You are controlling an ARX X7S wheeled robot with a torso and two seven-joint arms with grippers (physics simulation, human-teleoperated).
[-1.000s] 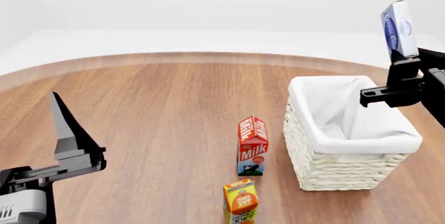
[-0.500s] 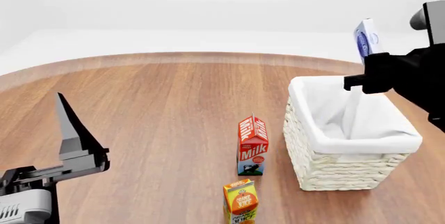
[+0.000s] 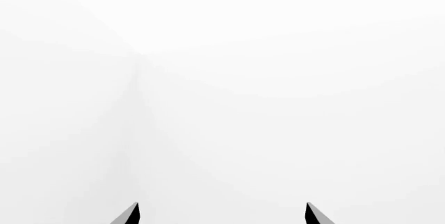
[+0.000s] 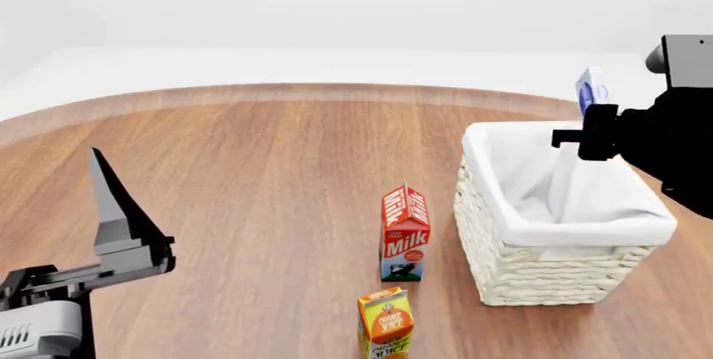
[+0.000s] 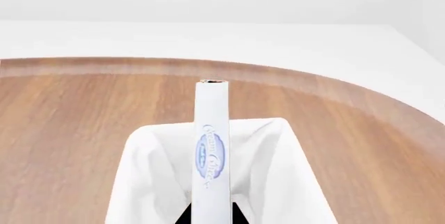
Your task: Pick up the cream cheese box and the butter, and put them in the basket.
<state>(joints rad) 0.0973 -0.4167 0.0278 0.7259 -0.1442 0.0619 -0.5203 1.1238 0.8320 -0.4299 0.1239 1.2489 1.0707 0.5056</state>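
The right fingers are clamped on the lower end of the cream cheese box, one dark tip showing on each side of its thin edge. From the wrist camera the box stands edge-on, a slim white slab with a blue oval logo, poised above the open mouth of the basket. In the head view the right gripper sits over the basket's far right corner, with only the top of the box poking up above it.

A box that small and flat looks light and fairly stiff, card by the look of it, so a pinch across the broad faces near one end, as here, seems enough; the smooth printed faces might slip if the squeeze eased. Dropped onto the soft cloth liner, it should come to no harm.

The left gripper points up and away from the table with its fingers spread apart and nothing between them; its own camera shows only two dark tips against blank white.

A milk carton and an orange juice carton stand beside the basket. The butter is not visible in any view.
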